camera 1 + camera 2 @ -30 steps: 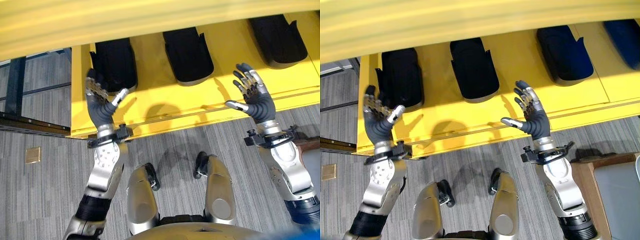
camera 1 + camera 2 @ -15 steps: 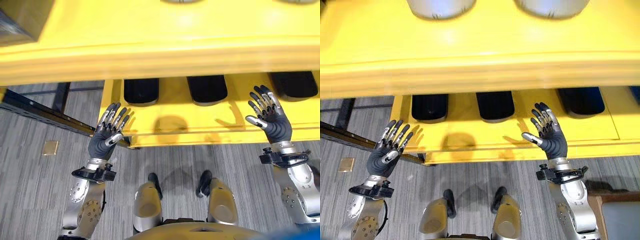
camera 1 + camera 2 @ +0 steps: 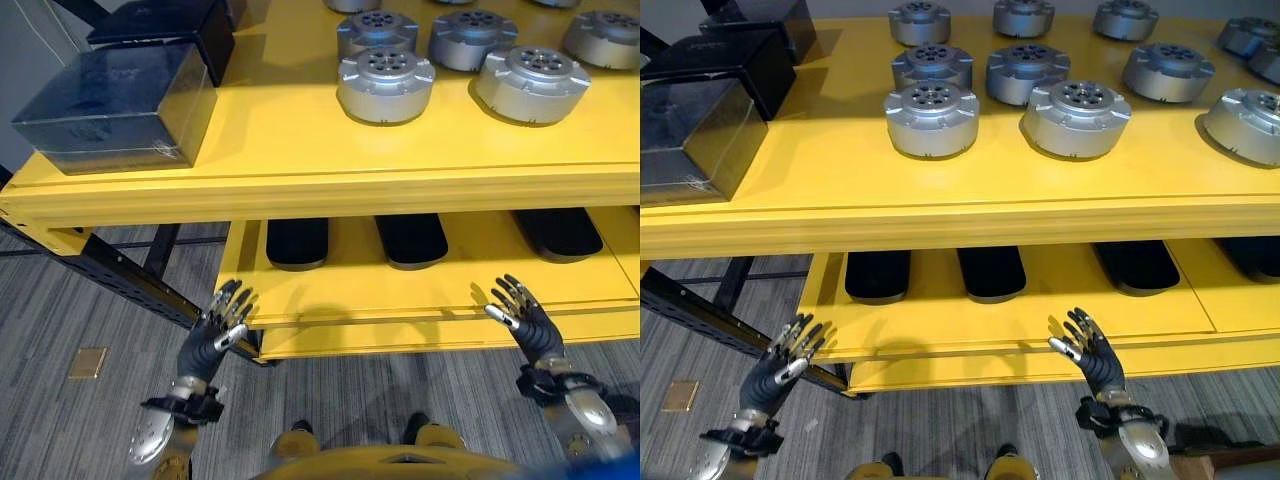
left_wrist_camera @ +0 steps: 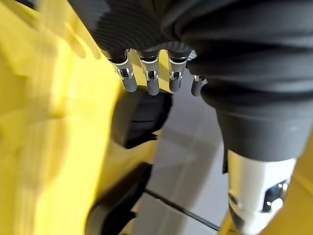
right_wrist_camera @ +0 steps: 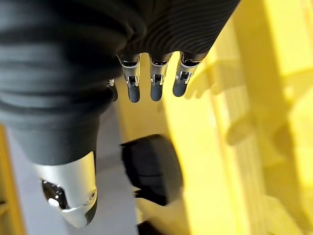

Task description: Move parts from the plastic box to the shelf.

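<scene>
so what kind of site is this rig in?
Likely a factory or warehouse parts store: a yellow metal shelf carries rows of round silver machined parts, with black plastic bins on the lower tier.
</scene>
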You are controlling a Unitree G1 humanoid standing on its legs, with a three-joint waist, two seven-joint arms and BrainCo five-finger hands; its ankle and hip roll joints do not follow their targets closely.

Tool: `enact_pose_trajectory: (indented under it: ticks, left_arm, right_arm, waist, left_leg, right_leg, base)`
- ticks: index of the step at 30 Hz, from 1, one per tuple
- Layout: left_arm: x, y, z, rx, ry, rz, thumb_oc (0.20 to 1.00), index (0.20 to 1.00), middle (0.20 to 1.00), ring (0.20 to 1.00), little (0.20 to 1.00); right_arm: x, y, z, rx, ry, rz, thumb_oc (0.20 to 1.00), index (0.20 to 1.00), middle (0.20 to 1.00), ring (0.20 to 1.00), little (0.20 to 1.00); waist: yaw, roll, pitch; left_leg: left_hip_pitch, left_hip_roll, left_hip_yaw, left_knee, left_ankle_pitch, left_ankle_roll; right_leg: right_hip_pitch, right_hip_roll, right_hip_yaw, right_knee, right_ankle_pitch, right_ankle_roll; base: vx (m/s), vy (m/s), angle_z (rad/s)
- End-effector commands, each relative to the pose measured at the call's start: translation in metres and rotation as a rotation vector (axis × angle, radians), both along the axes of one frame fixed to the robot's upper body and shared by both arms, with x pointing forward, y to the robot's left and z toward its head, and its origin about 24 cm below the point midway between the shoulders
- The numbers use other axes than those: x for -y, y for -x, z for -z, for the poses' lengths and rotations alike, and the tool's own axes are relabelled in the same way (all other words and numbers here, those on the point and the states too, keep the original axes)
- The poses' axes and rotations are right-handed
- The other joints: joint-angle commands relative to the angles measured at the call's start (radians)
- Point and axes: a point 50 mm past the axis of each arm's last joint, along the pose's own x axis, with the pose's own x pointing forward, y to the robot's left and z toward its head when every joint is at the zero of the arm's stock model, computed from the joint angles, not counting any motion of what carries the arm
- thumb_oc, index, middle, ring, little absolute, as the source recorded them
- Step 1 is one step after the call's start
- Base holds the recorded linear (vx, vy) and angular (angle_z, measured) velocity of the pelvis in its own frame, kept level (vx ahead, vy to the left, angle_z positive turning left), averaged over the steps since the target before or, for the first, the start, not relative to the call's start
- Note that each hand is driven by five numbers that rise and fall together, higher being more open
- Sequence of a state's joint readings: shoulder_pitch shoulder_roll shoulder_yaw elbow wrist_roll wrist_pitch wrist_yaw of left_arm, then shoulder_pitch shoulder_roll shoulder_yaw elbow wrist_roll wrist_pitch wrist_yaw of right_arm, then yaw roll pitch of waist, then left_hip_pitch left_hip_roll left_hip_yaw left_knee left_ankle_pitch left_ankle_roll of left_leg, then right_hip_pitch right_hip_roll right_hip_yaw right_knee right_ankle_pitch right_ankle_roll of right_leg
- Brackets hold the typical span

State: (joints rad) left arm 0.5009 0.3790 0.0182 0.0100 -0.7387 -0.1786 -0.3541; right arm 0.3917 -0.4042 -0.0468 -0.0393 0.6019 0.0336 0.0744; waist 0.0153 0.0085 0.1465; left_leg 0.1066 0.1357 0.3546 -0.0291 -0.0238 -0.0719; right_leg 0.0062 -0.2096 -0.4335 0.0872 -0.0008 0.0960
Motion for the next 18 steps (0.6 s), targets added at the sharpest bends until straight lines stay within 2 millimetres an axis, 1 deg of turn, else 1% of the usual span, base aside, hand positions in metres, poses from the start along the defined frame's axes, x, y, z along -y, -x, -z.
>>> enact_pose_trajectory:
  ticks: [1, 3, 4, 5, 7, 8, 9, 12, 14, 18]
  left_arm:
    - [-0.009, -0.013, -0.027, 0.131, -0.053, 0.050, 1.000, 1.000, 1.000, 1.000, 1.000]
    - [-0.007, -0.011, -0.023, 0.099, -0.025, 0.088, 1.000, 1.000, 1.000, 1.000, 1.000]
    - [-0.004, -0.011, -0.020, 0.101, -0.012, 0.158, 1.000, 1.000, 1.000, 1.000, 1.000]
    - [-0.004, -0.010, -0.014, 0.082, -0.032, 0.176, 1.000, 1.000, 1.000, 1.000, 1.000]
    - [-0.009, -0.010, -0.007, 0.062, -0.028, 0.166, 1.000, 1.000, 1.000, 1.000, 1.000]
    - [-0.010, -0.010, -0.007, 0.059, -0.031, 0.160, 1.000, 1.000, 1.000, 1.000, 1.000]
    - [-0.013, -0.009, -0.002, 0.039, -0.032, 0.146, 1.000, 1.000, 1.000, 1.000, 1.000]
    - [-0.015, -0.007, 0.001, 0.017, -0.027, 0.123, 1.000, 1.000, 1.000, 1.000, 1.000]
    - [-0.023, -0.002, 0.010, -0.025, -0.049, 0.099, 1.000, 1.000, 1.000, 1.000, 1.000]
    - [-0.026, 0.002, 0.013, -0.040, -0.076, 0.096, 1.000, 1.000, 1.000, 1.000, 1.000]
  right_arm:
    - [-0.004, -0.016, -0.017, 0.091, 0.069, -0.048, 1.000, 1.000, 1.000, 1.000, 1.000]
    - [-0.005, -0.014, -0.013, 0.083, 0.097, -0.089, 1.000, 1.000, 1.000, 1.000, 1.000]
    - [-0.005, -0.012, -0.010, 0.071, 0.134, -0.120, 1.000, 1.000, 1.000, 1.000, 1.000]
    - [0.001, -0.012, -0.002, 0.029, 0.140, -0.107, 1.000, 1.000, 1.000, 1.000, 1.000]
    - [0.009, -0.012, 0.005, 0.025, 0.151, -0.121, 1.000, 1.000, 1.000, 1.000, 1.000]
    - [0.009, -0.012, 0.006, 0.023, 0.159, -0.126, 1.000, 1.000, 1.000, 1.000, 1.000]
    - [0.011, -0.008, 0.014, -0.022, 0.163, -0.125, 1.000, 1.000, 1.000, 1.000, 1.000]
    - [0.013, -0.005, 0.022, -0.055, 0.195, -0.118, 1.000, 1.000, 1.000, 1.000, 1.000]
    - [0.022, 0.001, 0.035, -0.127, 0.246, -0.061, 1.000, 1.000, 1.000, 1.000, 1.000]
    - [0.027, 0.004, 0.039, -0.136, 0.232, -0.040, 1.000, 1.000, 1.000, 1.000, 1.000]
  waist:
    - [0.002, -0.037, 0.035]
    - [0.003, -0.037, 0.029]
    - [0.002, -0.038, 0.026]
    - [0.002, -0.037, 0.024]
    - [0.004, -0.040, 0.022]
    - [0.004, -0.041, 0.022]
    - [0.005, -0.041, 0.020]
    - [0.009, -0.043, 0.019]
    - [0.017, -0.043, 0.016]
    - [0.021, -0.042, 0.016]
  left_leg:
    - [0.027, 0.027, 0.059, -0.044, 0.035, -0.025]
    - [0.023, 0.029, 0.063, -0.052, 0.036, -0.028]
    - [0.022, 0.028, 0.065, -0.053, 0.035, -0.027]
    - [0.021, 0.024, 0.068, -0.053, 0.034, -0.024]
    - [0.024, 0.023, 0.073, -0.050, 0.030, -0.021]
    - [0.024, 0.023, 0.073, -0.050, 0.029, -0.021]
    - [0.032, 0.021, 0.075, -0.049, 0.028, -0.019]
    - [0.035, 0.020, 0.072, -0.047, 0.025, -0.017]
    - [0.041, 0.021, 0.067, -0.046, 0.024, -0.016]
    - [0.046, 0.022, 0.060, -0.046, 0.023, -0.014]
  right_leg:
    - [0.072, -0.046, 0.032, -0.169, 0.109, 0.107]
    - [0.069, -0.049, 0.023, -0.172, 0.114, 0.113]
    - [0.068, -0.050, 0.022, -0.172, 0.114, 0.115]
    - [0.066, -0.054, 0.017, -0.170, 0.117, 0.118]
    - [0.069, -0.055, 0.006, -0.167, 0.113, 0.118]
    - [0.070, -0.054, 0.005, -0.167, 0.112, 0.117]
    - [0.080, -0.052, 0.003, -0.168, 0.106, 0.114]
    - [0.089, -0.051, 0.000, -0.167, 0.099, 0.111]
    - [0.103, -0.051, -0.007, -0.167, 0.093, 0.110]
    - [0.111, -0.049, -0.008, -0.167, 0.091, 0.109]
  base:
    - [0.04, 0.042, -0.07]
    - [0.04, 0.036, -0.09]
    - [0.05, 0.044, -0.04]
    - [0.06, 0.037, -0.03]
    - [0.05, 0.018, -0.01]
    - [0.08, 0.018, 0.00]
    - [0.07, 0.014, 0.01]
    - [0.05, 0.000, 0.01]
    - [0.05, -0.018, 0.03]
    - [0.01, -0.004, 0.01]
